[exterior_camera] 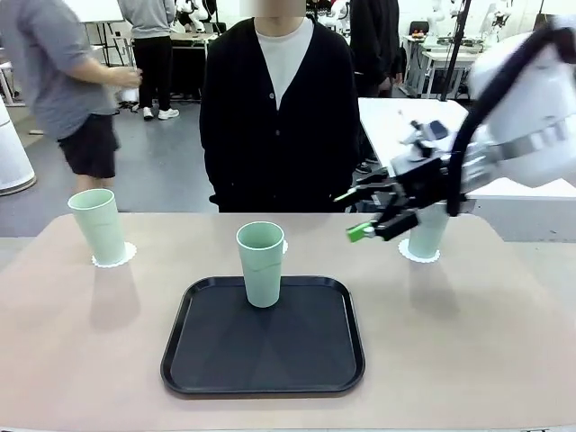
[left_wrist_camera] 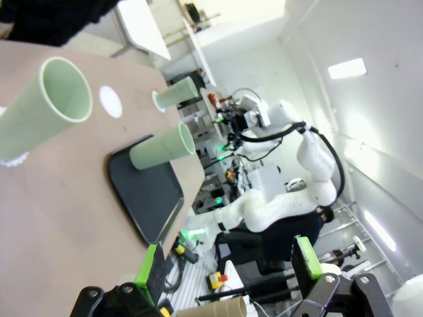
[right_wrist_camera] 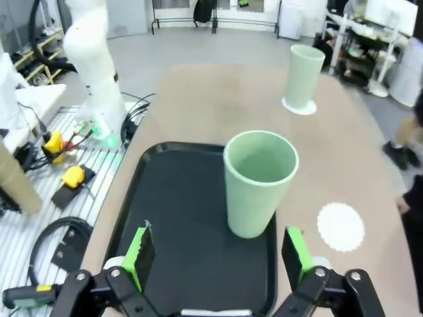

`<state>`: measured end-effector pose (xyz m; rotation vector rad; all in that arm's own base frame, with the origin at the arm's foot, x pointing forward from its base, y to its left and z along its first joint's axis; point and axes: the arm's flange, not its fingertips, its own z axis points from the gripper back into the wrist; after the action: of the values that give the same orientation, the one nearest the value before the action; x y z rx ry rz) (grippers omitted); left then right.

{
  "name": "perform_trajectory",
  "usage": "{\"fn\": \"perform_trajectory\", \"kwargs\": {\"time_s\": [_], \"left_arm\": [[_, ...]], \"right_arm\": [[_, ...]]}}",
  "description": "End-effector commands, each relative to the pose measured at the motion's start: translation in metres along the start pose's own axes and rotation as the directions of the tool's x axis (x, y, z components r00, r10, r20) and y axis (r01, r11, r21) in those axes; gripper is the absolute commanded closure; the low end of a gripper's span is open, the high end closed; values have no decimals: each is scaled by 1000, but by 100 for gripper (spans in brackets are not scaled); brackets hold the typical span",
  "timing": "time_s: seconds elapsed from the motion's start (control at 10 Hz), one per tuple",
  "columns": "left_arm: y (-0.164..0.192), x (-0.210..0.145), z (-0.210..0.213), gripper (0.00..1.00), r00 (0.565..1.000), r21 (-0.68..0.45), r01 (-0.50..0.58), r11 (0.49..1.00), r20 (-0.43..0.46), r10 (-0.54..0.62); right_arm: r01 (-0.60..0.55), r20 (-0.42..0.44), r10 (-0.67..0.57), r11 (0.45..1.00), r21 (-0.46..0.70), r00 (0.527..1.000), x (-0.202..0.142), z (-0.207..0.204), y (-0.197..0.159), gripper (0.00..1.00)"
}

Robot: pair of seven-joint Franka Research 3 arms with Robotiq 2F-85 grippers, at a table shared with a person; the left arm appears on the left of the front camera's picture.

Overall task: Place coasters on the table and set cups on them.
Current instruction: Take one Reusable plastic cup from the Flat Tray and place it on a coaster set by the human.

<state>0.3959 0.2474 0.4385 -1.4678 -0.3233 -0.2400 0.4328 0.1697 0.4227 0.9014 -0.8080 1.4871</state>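
Three pale green cups stand upright on the beige table [exterior_camera: 504, 342]. The left cup [exterior_camera: 97, 225] [right_wrist_camera: 304, 76] sits on a white coaster [exterior_camera: 115, 257]. Another cup [exterior_camera: 428, 232] stands on a coaster [exterior_camera: 419, 255] at the right, just behind my right gripper [exterior_camera: 355, 214]. That gripper hangs open and empty above the table, pointing toward the middle. The middle cup [exterior_camera: 261, 263] [right_wrist_camera: 259, 181] stands on the black tray [exterior_camera: 207, 360], ahead of my right gripper [right_wrist_camera: 217, 257]. A bare coaster [right_wrist_camera: 340, 226] [left_wrist_camera: 110, 101] lies just beyond the tray. My left gripper [left_wrist_camera: 228, 264] is open and empty, away from the cups.
A person in a black cardigan [exterior_camera: 279, 117] stands at the table's far edge, hands out of sight. The tray [right_wrist_camera: 178, 224] takes up the middle near side. The tabletop is bare to its left and right. White tables and other people stand farther back.
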Motion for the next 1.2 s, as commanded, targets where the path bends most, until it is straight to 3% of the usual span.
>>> {"fn": "perform_trajectory", "kwargs": {"time_s": [0.0, 0.1, 0.4, 1.1], "left_arm": [[-2, 0, 2, 0, 1000, 5, 5, 1000, 4, -5], [-2, 0, 2, 0, 1000, 5, 5, 1000, 4, -5], [-2, 0, 2, 0, 1000, 5, 5, 1000, 4, -5], [-2, 0, 2, 0, 1000, 5, 5, 1000, 4, -5]], "right_arm": [[56, 18, -55, 997, -48, 998, -7, -16, -41, 0], [33, -1, -33, 996, -86, 999, -13, -31, -41, 0], [23, -29, -24, 1000, -17, 999, -28, -54, -26, 0], [47, -30, -47, 999, -4, 998, -27, -57, -28, 0]]}}
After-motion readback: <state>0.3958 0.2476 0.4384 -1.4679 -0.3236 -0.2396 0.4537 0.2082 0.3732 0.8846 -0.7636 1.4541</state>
